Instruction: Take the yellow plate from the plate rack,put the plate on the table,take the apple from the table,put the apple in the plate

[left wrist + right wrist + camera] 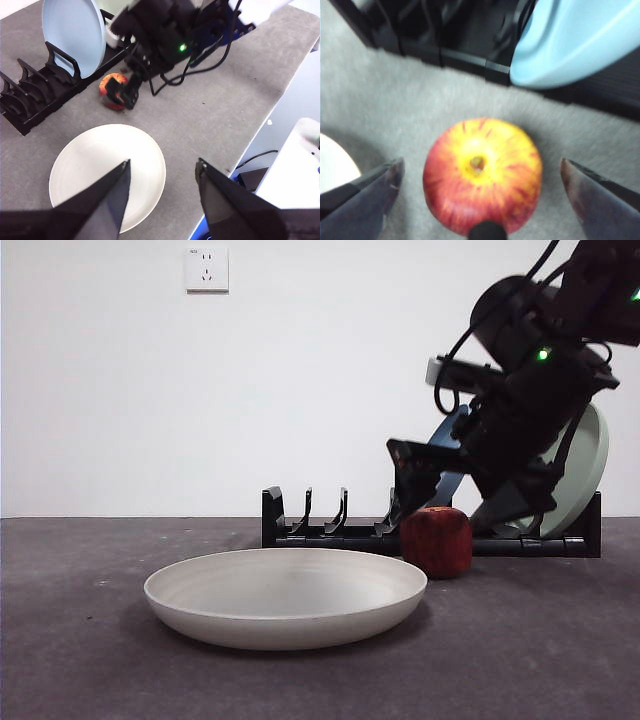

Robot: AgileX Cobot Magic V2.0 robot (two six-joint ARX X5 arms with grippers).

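Both jaws of the right gripper (480, 180) stand spread, clear of the apple (482, 175), beside the plate's (285, 595) rim.

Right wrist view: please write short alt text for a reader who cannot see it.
The right gripper, jaws wide open, hangs over a red and yellow apple that sits on the grey table, one jaw to each side of it. Behind the apple stands the black rack with a blue plate in it.

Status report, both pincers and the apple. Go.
Right pincer open, straddling the apple on the table, no grip yet. Left pincer open, hovering above the yellow plate. Nothing blocking.
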